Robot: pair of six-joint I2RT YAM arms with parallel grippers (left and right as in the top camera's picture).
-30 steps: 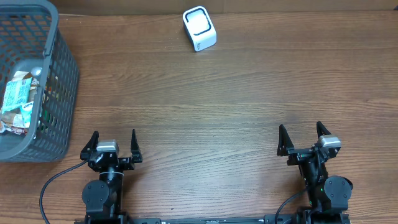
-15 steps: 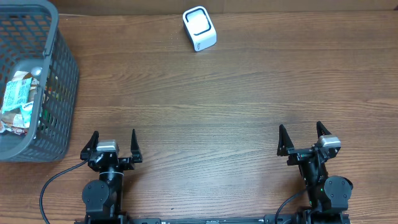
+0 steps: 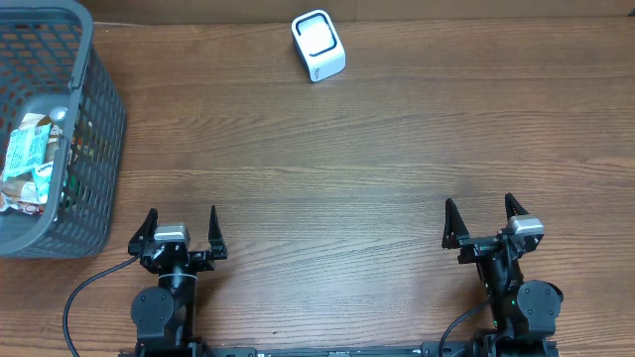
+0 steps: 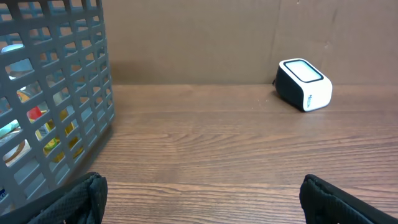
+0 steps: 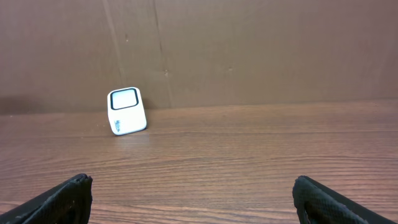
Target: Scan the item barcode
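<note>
A small white barcode scanner (image 3: 318, 46) with a dark window stands at the far edge of the table; it also shows in the left wrist view (image 4: 304, 92) and the right wrist view (image 5: 126, 111). Packaged items (image 3: 30, 159) lie inside the grey basket (image 3: 99, 129) at the far left, where no single item can be picked out. My left gripper (image 3: 181, 220) sits open at the near left edge, with nothing between its fingers. At the near right, my right gripper (image 3: 478, 212) is open and holds nothing. Both are far from the scanner.
The wooden table (image 3: 327, 178) stretches between the grippers and the scanner. A brown wall (image 5: 249, 50) rises behind the table's far edge. The grey basket (image 4: 50, 93) stands close ahead and to the left of my left gripper.
</note>
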